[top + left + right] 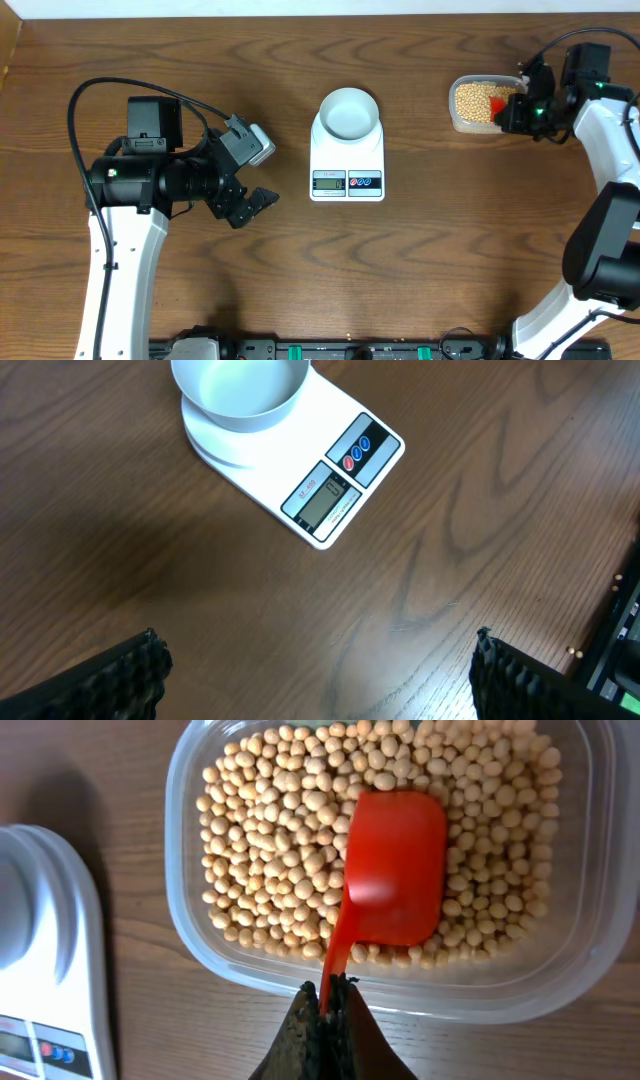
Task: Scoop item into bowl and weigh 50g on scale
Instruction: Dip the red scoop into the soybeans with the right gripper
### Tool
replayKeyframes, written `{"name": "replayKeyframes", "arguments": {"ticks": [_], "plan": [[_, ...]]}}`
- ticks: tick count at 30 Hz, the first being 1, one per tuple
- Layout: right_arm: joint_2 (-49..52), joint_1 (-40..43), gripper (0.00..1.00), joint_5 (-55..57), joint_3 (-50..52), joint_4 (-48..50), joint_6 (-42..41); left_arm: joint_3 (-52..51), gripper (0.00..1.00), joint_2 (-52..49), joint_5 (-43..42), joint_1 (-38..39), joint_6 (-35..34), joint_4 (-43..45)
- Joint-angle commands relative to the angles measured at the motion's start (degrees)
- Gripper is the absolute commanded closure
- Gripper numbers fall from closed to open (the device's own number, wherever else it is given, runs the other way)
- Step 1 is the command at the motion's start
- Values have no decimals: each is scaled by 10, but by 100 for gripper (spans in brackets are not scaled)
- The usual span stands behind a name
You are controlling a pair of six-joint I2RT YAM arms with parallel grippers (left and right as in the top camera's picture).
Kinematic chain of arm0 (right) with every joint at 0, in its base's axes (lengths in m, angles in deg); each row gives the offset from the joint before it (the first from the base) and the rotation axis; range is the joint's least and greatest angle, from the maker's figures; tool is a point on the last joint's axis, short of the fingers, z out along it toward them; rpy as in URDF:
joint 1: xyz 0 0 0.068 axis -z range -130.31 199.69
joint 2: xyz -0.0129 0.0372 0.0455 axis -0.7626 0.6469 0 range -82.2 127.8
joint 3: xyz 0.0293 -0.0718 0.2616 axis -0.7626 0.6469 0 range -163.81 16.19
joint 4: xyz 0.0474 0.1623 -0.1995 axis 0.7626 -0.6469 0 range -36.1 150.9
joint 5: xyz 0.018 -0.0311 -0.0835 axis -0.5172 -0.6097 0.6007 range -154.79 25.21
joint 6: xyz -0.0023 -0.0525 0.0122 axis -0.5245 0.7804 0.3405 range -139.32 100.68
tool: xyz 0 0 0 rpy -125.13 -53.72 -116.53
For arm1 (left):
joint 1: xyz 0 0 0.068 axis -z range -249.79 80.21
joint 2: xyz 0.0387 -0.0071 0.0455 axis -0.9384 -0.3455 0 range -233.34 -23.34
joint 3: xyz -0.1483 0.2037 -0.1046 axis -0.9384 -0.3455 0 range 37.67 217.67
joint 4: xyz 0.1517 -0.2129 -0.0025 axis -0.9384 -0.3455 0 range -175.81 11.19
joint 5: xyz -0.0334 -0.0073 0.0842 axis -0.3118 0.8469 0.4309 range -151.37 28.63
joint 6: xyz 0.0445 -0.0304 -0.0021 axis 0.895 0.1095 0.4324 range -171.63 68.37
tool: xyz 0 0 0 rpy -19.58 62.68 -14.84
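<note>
The pale blue-grey bowl (pixel 349 111) (pixel 240 392) stands empty on the white scale (pixel 347 165) (pixel 330 470) at mid-table. Beige beans (pixel 476 101) (pixel 270 830) fill a clear plastic tub (pixel 458 119) (pixel 190 920) at the right. My right gripper (pixel 512 110) (pixel 328 992) is shut on the handle of a red scoop (pixel 497 103) (pixel 395 870), whose blade lies over the beans inside the tub. My left gripper (pixel 250 205) (pixel 315 660) hangs open over bare wood, left of the scale, with nothing between its fingers (pixel 130 675).
The scale's display (pixel 328 181) and three round buttons (pixel 365 181) face the near table edge. Black equipment runs along the near edge (pixel 350 350). Cables loop over both arms.
</note>
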Motion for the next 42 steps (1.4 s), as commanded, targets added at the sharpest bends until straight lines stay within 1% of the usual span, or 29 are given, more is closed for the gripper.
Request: {"name": "replayKeyframes", "arguments": {"ticks": [1, 8, 12, 28, 42], "plan": [[-7, 12, 99, -69, -6, -6, -21, 12, 2, -3, 5, -2, 11, -2], [-7, 49, 99, -121, -6, -5, -33, 12, 2, -3, 5, -2, 11, -2], [-7, 68, 99, -128, -6, -6, -41, 12, 2, -3, 5, -2, 11, -2], [-7, 68, 99, -129, 29, 4, -41, 12, 2, -3, 5, -2, 11, -2], [12, 68, 99, -129, 29, 57, -39, 12, 2, -3, 5, -2, 11, -2]]}}
